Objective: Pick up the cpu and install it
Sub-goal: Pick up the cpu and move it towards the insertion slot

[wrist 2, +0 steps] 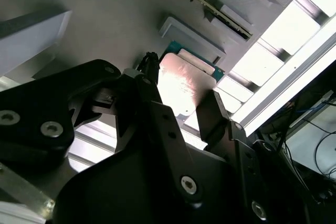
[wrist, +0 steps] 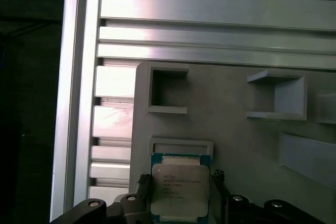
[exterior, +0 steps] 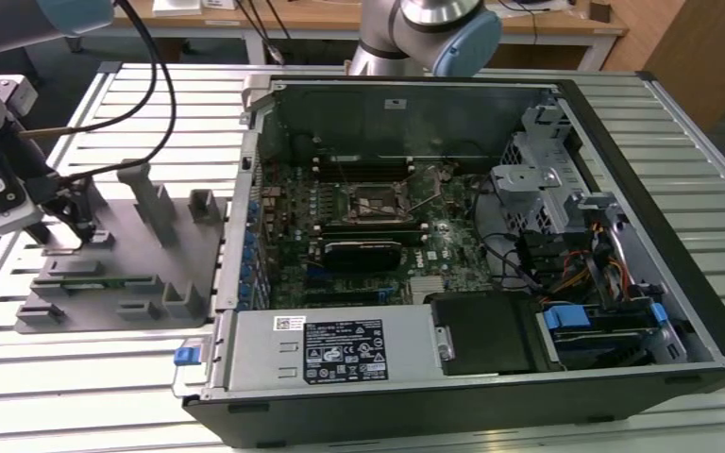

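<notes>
The cpu point(wrist: 178, 187) is a small square chip with a shiny silver top plate. It is held flat just above the grey tray point(wrist: 236, 145) and its low ridges. My gripper point(wrist: 180, 182) is straight above it, one black finger against each of two opposite edges, shut on the chip. In the second wrist view the cpu point(wrist 2: 181, 85) shines between the gripper point(wrist 2: 180, 87) fingers. In the exterior view the gripper point(exterior: 67, 231) is low over the tray point(exterior: 124, 274) at the exterior view's left. The black socket frame point(exterior: 379, 201) sits on the motherboard in the open computer case.
Upright grey blocks point(exterior: 155, 198) rise from the tray close beside the gripper. The open computer case point(exterior: 463, 245) takes up the middle and the exterior view's right of the slatted metal table point(exterior: 98, 377). A second arm's base point(exterior: 426, 33) stands behind the case. Cables point(exterior: 148, 75) hang from my arm.
</notes>
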Tool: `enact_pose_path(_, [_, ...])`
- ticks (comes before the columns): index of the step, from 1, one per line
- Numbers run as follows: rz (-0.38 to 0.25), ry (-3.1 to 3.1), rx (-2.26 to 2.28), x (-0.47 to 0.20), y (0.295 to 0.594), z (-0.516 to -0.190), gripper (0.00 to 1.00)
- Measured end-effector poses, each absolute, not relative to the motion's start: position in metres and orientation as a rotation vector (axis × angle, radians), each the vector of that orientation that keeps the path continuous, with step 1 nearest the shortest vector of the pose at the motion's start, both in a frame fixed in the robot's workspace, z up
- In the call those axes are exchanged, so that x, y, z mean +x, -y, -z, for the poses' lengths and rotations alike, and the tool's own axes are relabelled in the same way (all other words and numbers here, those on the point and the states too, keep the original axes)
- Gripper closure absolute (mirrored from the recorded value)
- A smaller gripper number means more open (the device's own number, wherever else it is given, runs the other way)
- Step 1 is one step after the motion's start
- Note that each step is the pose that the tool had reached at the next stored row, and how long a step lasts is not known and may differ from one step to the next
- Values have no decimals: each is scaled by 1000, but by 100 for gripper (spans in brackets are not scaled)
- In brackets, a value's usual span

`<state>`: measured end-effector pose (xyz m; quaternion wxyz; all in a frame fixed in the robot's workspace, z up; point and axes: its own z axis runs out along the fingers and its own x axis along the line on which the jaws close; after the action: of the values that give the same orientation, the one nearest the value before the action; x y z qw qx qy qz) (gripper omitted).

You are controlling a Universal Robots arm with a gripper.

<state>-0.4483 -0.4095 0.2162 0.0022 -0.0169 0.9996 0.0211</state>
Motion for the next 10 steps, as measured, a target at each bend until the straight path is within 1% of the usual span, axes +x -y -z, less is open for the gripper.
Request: enact_pose_path(10, [-66, -3136, -53, -448, 409, -221, 47])
